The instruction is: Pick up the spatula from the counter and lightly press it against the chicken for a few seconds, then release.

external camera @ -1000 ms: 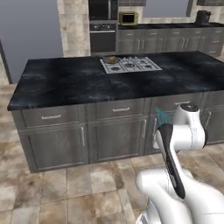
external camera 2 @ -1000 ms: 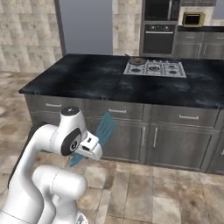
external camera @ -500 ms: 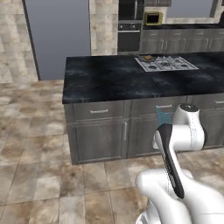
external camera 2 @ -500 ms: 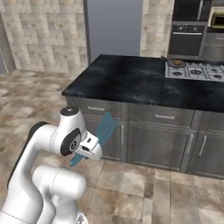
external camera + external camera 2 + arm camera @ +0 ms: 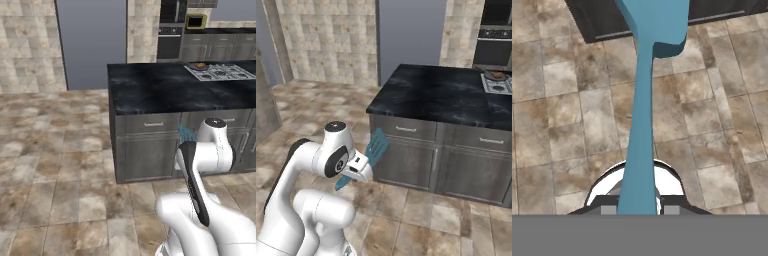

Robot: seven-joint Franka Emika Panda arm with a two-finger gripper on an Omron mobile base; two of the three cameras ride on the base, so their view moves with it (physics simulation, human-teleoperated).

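The black marbled counter (image 5: 160,90) bears a gas cooktop (image 5: 222,73) with a small pan (image 5: 200,66) on it.

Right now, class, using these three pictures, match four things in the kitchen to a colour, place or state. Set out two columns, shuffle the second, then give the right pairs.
Things:
1. spatula
2. claw
3. countertop
4. cooktop

Descriptions:
a. set into the countertop
b. teal blue
c. black, marbled
d. shut on the spatula's handle

Pairs: 1-b, 2-d, 3-c, 4-a
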